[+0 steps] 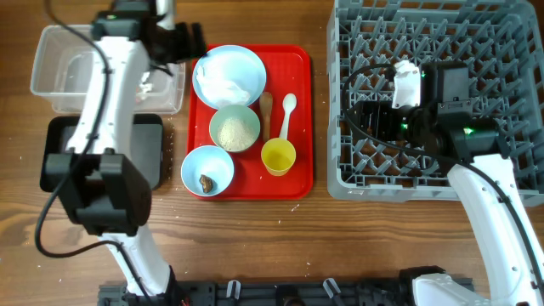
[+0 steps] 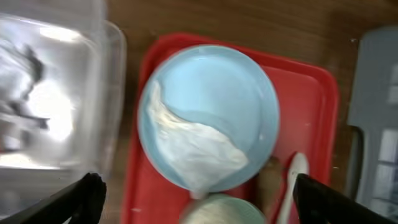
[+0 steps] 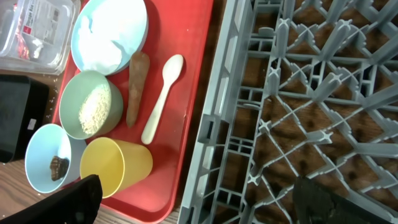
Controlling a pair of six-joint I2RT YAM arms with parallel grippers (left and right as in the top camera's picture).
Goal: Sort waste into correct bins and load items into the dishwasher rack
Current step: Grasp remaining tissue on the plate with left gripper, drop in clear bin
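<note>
Your left tool (image 2: 196,190) hangs with its fingers wide apart and nothing between them, over the strip of wooden table (image 1: 340,246) between the clear plastic rectangular tub (image 1: 59,64) and the red plastic tray (image 3: 193,43). The crumpled red-and-white wrapper (image 3: 37,18) lies inside that tub. On the red tray you have:
- the round light blue plate (image 2: 236,87), carrying a white crumpled sheet (image 2: 193,152)
- a pale bowl (image 3: 74,90) holding loose white rice grains (image 3: 93,112)
- a second pale blue bowl (image 3: 43,143) holding the small dark brown chunk (image 3: 59,167)
- the small yellow cup (image 3: 118,165)
- the white spoon (image 3: 163,96), with the brown wooden utensil beside it

Your right tool (image 3: 196,186) is spread open too, empty, above the large grey plastic rack (image 3: 217,118). The shallow black rectangular tray (image 3: 15,112) sits beside the tub.
</note>
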